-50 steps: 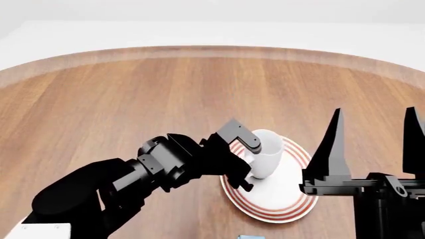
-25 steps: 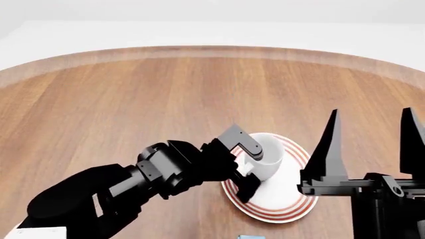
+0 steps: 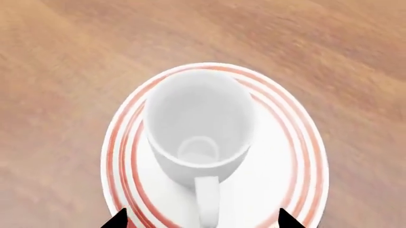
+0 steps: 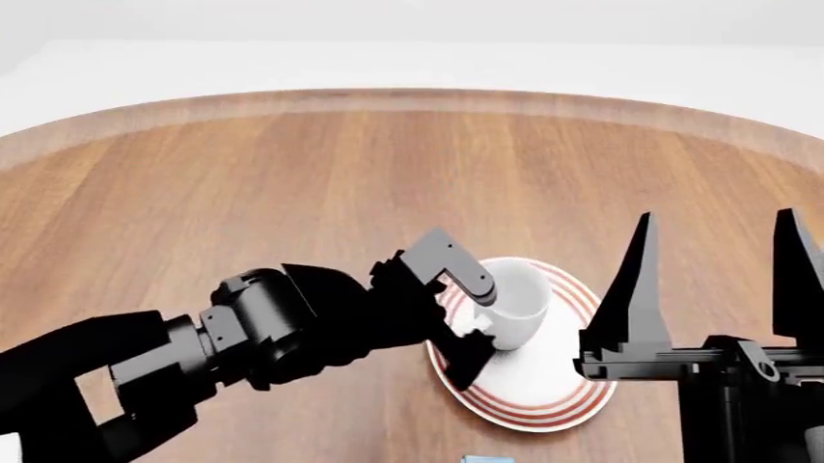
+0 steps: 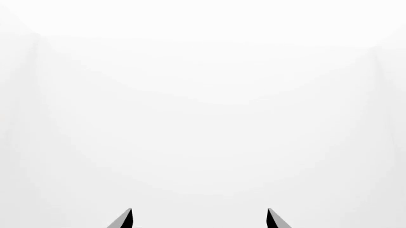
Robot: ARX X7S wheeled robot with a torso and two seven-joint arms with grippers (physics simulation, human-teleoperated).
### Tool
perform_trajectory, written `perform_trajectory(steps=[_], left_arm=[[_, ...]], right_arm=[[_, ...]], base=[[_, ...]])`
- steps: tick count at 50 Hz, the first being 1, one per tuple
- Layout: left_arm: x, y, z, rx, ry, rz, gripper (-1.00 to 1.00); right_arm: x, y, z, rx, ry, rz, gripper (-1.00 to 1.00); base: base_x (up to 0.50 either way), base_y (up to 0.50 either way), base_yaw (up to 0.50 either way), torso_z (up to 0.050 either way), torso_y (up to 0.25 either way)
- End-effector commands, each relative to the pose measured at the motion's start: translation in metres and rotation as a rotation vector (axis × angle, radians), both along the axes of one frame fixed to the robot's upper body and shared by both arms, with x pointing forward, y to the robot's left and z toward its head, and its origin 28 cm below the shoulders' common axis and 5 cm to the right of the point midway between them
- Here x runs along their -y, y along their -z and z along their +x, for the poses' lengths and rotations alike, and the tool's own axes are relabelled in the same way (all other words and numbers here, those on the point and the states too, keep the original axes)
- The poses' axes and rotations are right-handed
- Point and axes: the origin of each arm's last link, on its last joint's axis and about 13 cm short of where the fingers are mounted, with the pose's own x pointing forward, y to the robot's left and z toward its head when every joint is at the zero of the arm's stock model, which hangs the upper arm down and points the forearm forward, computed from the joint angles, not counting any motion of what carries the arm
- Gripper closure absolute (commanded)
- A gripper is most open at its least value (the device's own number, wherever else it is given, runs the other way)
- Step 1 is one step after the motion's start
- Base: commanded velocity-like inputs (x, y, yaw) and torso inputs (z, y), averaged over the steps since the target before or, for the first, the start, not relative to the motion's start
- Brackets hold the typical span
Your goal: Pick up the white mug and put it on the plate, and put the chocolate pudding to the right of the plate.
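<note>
White mug [image 4: 518, 311] | upright on plate [image 4: 573, 386], handle toward left gripper [image 4: 461, 309] | your left jaws spread and released, mug between the tips | chocolate pudding [image 4: 487, 459] only a sliver at near edge, below plate | your right gripper [image 4: 715, 280] open, raised, nearer the drop side

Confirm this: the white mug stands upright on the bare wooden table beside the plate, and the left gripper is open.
Not quite. The white mug stands upright on the plate, not on the table beside it, as the left wrist view shows. The left gripper is indeed open.
</note>
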Motion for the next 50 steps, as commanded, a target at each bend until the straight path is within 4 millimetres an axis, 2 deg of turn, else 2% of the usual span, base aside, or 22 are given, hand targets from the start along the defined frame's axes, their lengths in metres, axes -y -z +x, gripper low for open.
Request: perform_trajectory(steps=[1, 13, 19, 28, 43, 49, 50], left_arm=[[-0.005, -0.020, -0.019, 0.075, 0.050, -0.046, -1.00], [-0.028, -0.048, -0.047, 0.192, 0.042, -0.091, -1.00], [-0.046, -0.058, -0.049, 0.256, -0.020, -0.155, -1.00], [-0.066, -0.074, -0.066, 0.352, -0.077, -0.270, -1.00], [-0.092, -0.091, -0.077, 0.484, -0.191, -0.351, -1.00], [-0.099, -0.091, -0.080, 0.516, -0.220, -0.365, -1.00], [-0.102, -0.090, -0.080, 0.580, -0.237, -0.384, -1.00]], right_arm=[[0.000, -0.002, -0.001, 0.015, 0.010, -0.014, -1.00], [0.000, -0.001, -0.001, 0.015, 0.008, -0.015, -1.00], [-0.001, -0.002, -0.001, 0.017, 0.006, -0.017, -1.00], [0.000, -0.003, -0.002, 0.020, 0.007, -0.018, -1.00], [-0.003, -0.002, -0.002, 0.017, -0.006, -0.022, -1.00], [-0.004, -0.002, -0.003, 0.016, -0.011, -0.024, -1.00], [-0.005, -0.002, -0.003, 0.012, -0.015, -0.025, -1.00]], base=[[0.00, 0.00, 0.00, 0.000, 0.000], [0.00, 0.00, 0.00, 0.000, 0.000], [0.00, 0.00, 0.00, 0.000, 0.000], [0.00, 0.00, 0.00, 0.000, 0.000], [0.00, 0.00, 0.00, 0.000, 0.000], [0.00, 0.00, 0.00, 0.000, 0.000], [0.00, 0.00, 0.00, 0.000, 0.000]])
